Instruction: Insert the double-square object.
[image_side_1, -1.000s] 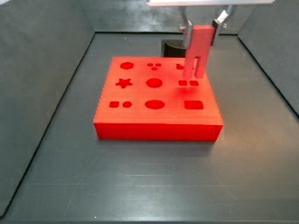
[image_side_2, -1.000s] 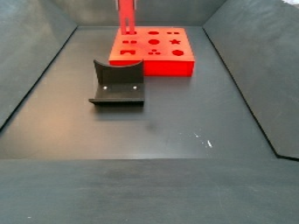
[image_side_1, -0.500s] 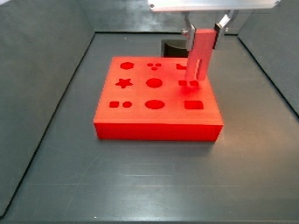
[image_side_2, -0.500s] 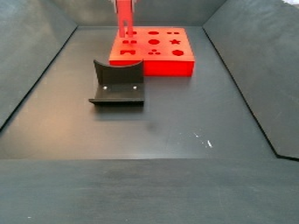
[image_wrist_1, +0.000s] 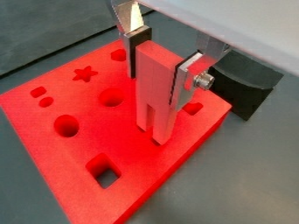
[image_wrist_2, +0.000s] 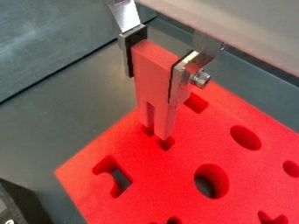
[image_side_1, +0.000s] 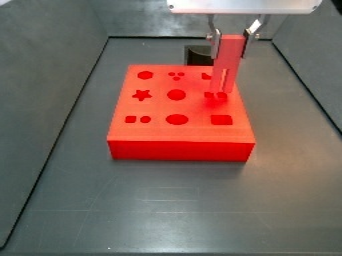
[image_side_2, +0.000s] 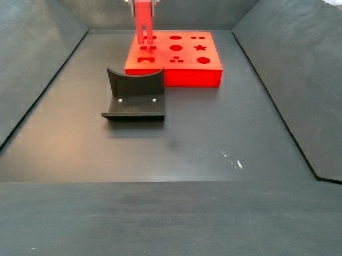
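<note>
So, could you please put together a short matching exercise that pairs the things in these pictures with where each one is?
Things:
1. double-square object
2. red block
3. fixture
4. gripper

Places:
A. flat on the floor, holes facing up
B. upright between the fingers, tip at the block's top
C. above the block, shut on the peg
D. on the floor, apart from the block

Pairs: 1-B, 2-A, 3-D, 4-C

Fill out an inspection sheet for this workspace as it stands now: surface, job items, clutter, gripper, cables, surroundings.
Surface: dark grey floor, bare apart from the items below.
Job's things: double-square object upright in the gripper, its lower tip at a hole in the red block; the depth of entry cannot be judged.
Clutter: fixture standing beside the block.
Gripper: gripper above the block, shut on the double-square object.
Cables: nothing seen.
Surroundings: dark walls around the floor.
</note>
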